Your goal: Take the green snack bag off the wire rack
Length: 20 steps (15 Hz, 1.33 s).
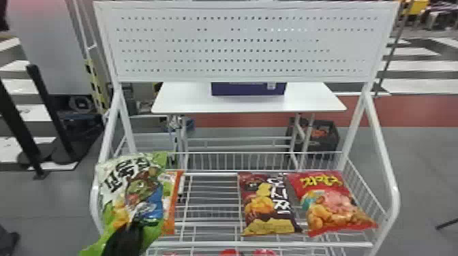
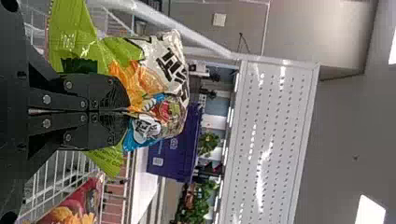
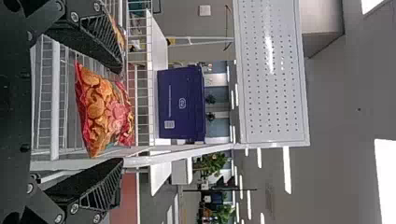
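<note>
Green glossy plastic snack bag (image 1: 146, 190), clenched in the left gripper (image 1: 134, 226), shows at the left end of the white wire rack (image 1: 262, 244), partly covering an orange-edged packet (image 1: 178, 201). Rightward lie a brown-and-yellow bag (image 1: 267, 207) and a red snack bag (image 1: 332, 207); the right gripper (image 3: 122, 115) is released, fingers spread wide.

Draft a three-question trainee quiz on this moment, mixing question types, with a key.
1. Multiple choice: What does the left gripper hold?
(a) a purple box
(b) the green snack bag
(c) nothing

2. True or false: The right gripper is open.

3. Fill in the blank: In the head view, the rightmost bag on the wire rack is mainly ____.

Key: 1 b; 2 true; 3 red.
</note>
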Tool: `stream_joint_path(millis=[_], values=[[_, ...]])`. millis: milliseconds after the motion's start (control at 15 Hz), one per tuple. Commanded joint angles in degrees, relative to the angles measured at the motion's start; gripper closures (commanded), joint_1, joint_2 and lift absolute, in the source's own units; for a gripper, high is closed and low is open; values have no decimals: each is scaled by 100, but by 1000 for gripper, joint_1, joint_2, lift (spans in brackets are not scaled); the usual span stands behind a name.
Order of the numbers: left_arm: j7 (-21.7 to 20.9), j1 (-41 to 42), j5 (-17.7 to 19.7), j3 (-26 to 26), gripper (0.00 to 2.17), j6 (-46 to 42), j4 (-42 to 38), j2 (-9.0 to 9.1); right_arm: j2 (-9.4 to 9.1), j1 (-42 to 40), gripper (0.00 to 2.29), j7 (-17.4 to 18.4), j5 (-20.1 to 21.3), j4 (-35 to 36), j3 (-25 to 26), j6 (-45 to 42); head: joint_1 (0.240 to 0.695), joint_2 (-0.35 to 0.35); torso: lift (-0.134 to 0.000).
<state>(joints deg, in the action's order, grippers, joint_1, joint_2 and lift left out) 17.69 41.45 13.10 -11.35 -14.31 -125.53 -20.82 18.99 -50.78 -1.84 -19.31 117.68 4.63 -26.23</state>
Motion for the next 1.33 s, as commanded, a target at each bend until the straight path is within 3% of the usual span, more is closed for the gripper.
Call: stream_joint_path(millis=[0,267,1267], values=[[-91,575,0,283,1713,-383,-121,-18,0,16,174,0,6,-34,-15,0,499,0,0],[-91,1393,-79,520,1713,-1367,-226,-132,9,33,174,0,-21,-60,-15,-18,499,0,0],[-161,1647,-246,415,1713,-1420,-130,-220,35,7,174,0,-38,-78,-15,-176,499,0,0]])
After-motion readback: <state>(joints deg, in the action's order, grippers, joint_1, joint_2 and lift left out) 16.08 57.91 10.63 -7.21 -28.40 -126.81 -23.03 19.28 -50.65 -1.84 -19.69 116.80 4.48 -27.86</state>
